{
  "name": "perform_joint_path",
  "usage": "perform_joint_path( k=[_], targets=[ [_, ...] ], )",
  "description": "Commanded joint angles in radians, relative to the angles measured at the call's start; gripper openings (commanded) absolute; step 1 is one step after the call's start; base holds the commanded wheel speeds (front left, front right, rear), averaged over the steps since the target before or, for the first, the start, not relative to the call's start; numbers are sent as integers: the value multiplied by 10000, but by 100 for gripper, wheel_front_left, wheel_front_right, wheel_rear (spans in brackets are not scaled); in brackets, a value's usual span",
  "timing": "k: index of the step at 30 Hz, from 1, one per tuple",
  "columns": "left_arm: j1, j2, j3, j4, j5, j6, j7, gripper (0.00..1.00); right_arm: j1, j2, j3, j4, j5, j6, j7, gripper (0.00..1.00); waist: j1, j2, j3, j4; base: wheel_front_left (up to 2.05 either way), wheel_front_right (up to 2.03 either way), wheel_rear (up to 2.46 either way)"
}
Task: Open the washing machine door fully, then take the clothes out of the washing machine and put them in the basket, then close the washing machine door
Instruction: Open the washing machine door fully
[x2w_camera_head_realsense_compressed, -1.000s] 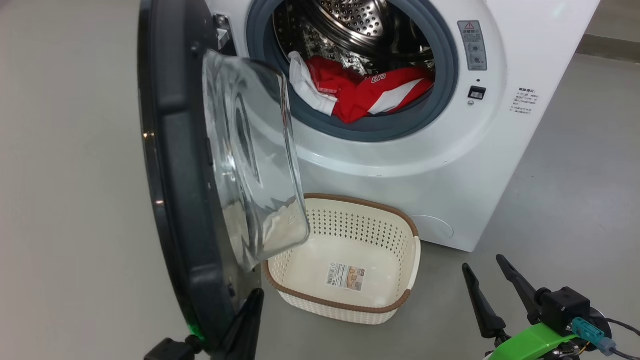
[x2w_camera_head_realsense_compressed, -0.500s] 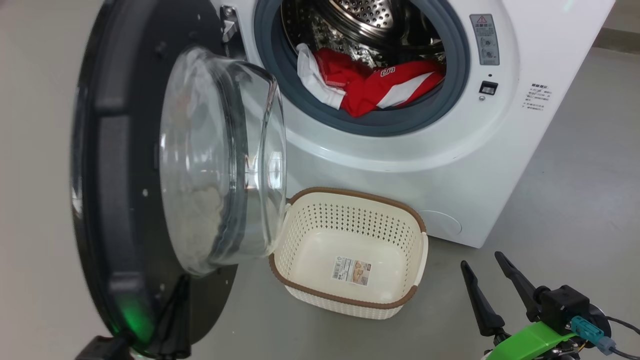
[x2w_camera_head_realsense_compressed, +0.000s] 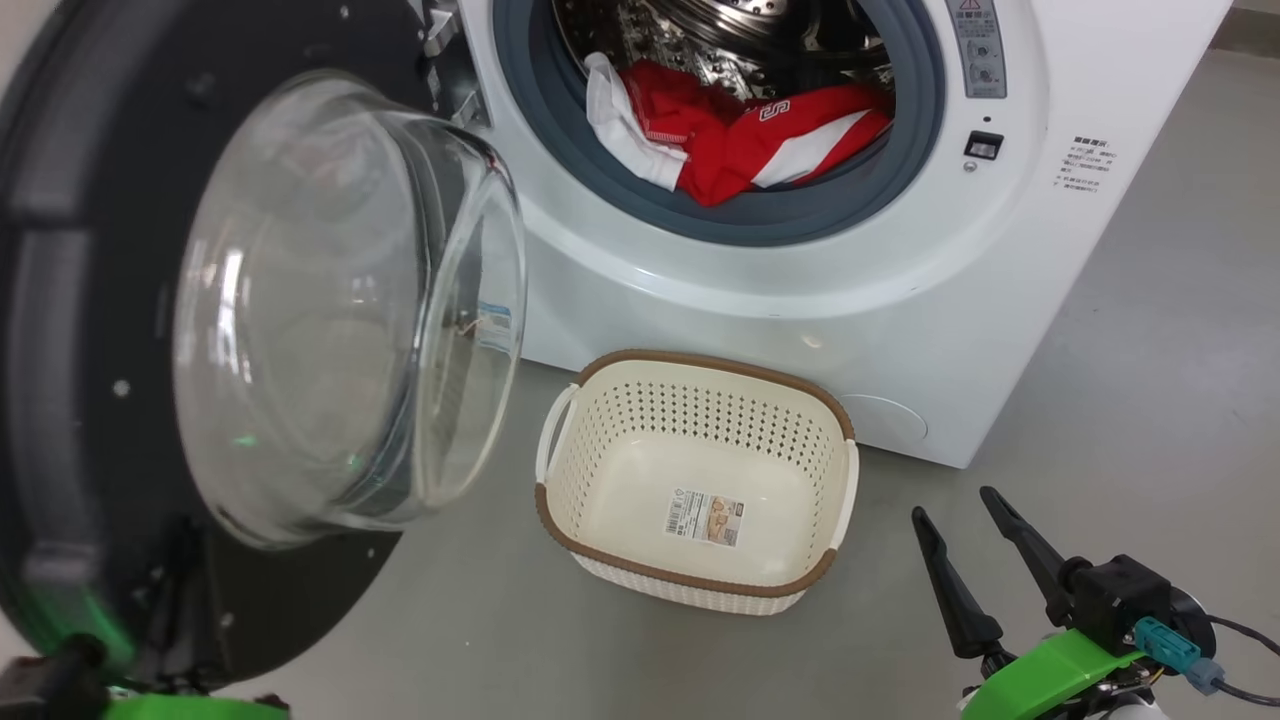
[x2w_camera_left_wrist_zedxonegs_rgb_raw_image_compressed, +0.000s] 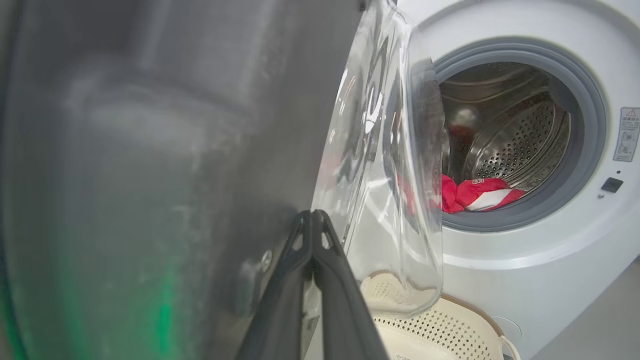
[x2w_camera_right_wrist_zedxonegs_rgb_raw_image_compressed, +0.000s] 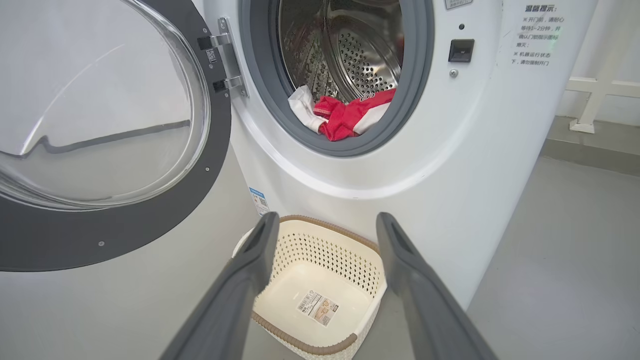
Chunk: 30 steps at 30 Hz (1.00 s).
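Here, washing machine door (x2w_camera_left_wrist_zedxonegs_rgb_raw_image_compressed: 150, 150) between tight-pinched left gripper (x2w_camera_left_wrist_zedxonegs_rgb_raw_image_compressed: 312, 214) and clothes (x2w_camera_left_wrist_zedxonegs_rgb_raw_image_compressed: 475, 192), right gripper (x2w_camera_right_wrist_zedxonegs_rgb_raw_image_compressed: 327, 217) wide apart near basket (x2w_camera_right_wrist_zedxonegs_rgb_raw_image_compressed: 325, 255).

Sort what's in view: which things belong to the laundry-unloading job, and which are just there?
Job: washing machine door, washing machine, clothes in the drum, basket, left claw, right claw.

Just there: warning label, printed notice, white rail, floor.
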Motion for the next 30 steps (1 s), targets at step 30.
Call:
perform_joint_path(
  k=[30],
  targets=[
    [-3252, 2007, 3633, 2787, 1223, -301, -124, 0, -806, -298, 521, -164, -163, 63, -90, 100, 0, 0, 638, -449, 0, 0, 0]
  ],
)
